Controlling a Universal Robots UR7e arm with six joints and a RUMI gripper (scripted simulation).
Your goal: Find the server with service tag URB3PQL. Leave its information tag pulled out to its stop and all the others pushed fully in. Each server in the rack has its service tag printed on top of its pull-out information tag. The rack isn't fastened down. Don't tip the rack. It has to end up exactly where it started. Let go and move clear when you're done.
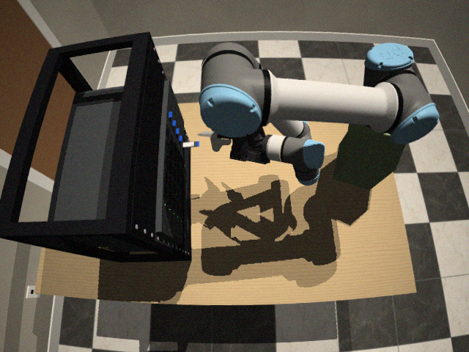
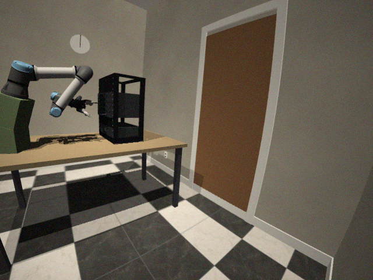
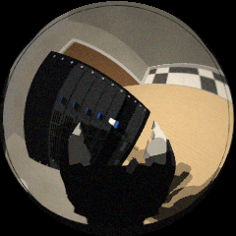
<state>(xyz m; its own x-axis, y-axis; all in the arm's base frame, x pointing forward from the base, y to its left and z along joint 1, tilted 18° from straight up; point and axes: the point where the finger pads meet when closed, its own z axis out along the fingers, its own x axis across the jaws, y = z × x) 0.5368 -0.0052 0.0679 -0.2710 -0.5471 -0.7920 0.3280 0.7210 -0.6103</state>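
Note:
The black rack (image 1: 141, 114) (image 2: 115, 111) (image 3: 39, 108) stands upright on the table, with several servers stacked in it. The lowest visible information tag (image 1: 187, 144) (image 3: 112, 121) sticks out of the front, white with a blue end; its print is too small to read. Above it, several other tags show only blue ends, such as the top one (image 1: 170, 114) (image 3: 63, 99), close to the server fronts. My gripper (image 1: 207, 141) (image 2: 92, 109) (image 3: 117, 122) is open and empty, in front of the rack near the extended tag, with its fingers apart on either side of the tag's line in the wrist view.
The wooden table (image 1: 303, 291) (image 2: 162, 143) carries the rack and the green arm pedestal (image 1: 360, 159) (image 2: 6, 120). The arm's elbow (image 1: 231, 109) is high in front of the rack. A brown door (image 2: 235, 105) is in the wall behind.

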